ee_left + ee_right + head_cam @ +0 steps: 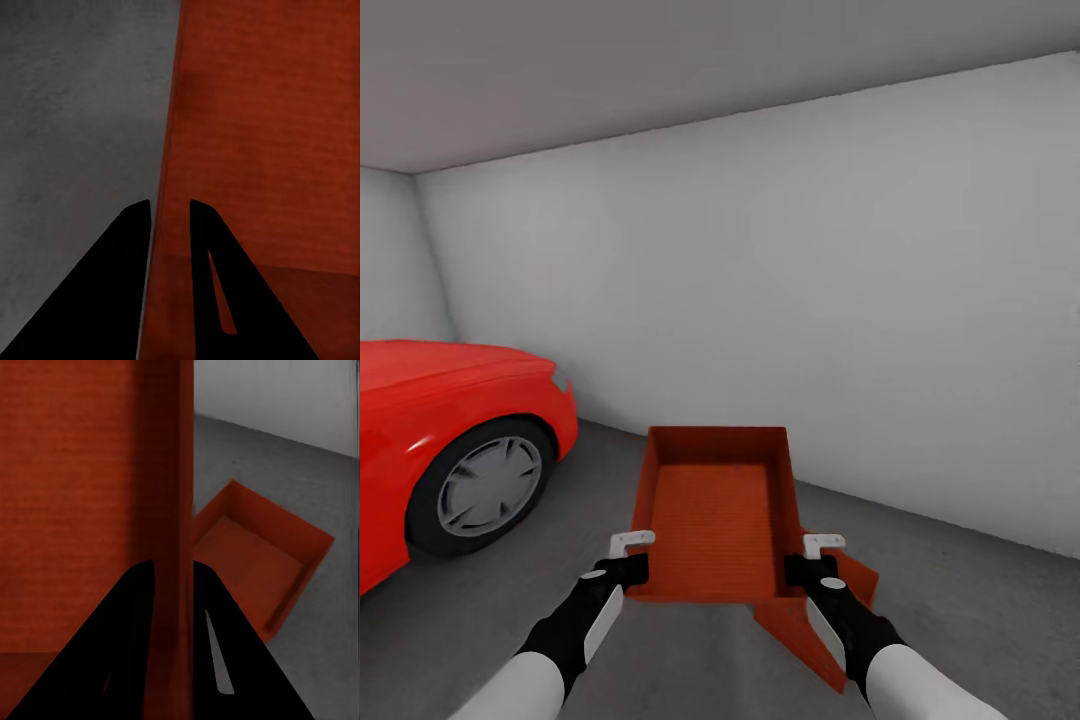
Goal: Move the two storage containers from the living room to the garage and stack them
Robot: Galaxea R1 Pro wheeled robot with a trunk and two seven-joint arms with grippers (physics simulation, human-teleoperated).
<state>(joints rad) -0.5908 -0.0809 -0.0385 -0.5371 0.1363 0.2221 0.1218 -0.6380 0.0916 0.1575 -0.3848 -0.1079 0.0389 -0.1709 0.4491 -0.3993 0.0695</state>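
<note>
Upper bin (715, 510): orange-red, lidless, held above the grey concrete floor (980, 610). Left wall pinched by the left pincer (628, 553); right wall pinched by the right pincer (818, 556). Second bin (259, 562): resting on the floor, below and right. Red car (450, 450) parked left.

Grey mottled concrete floor (980, 610) runs out to the white walls, bare across the middle and the right. On it at near right lies one orange-red container (259, 562), open side up and turned at an angle to the wall; the right wrist view shows its low walls and flat bottom resting on the concrete. Over on the left, a red car (420, 400) stands on that floor, its front wheel (485, 485) planted on the grey.
</note>
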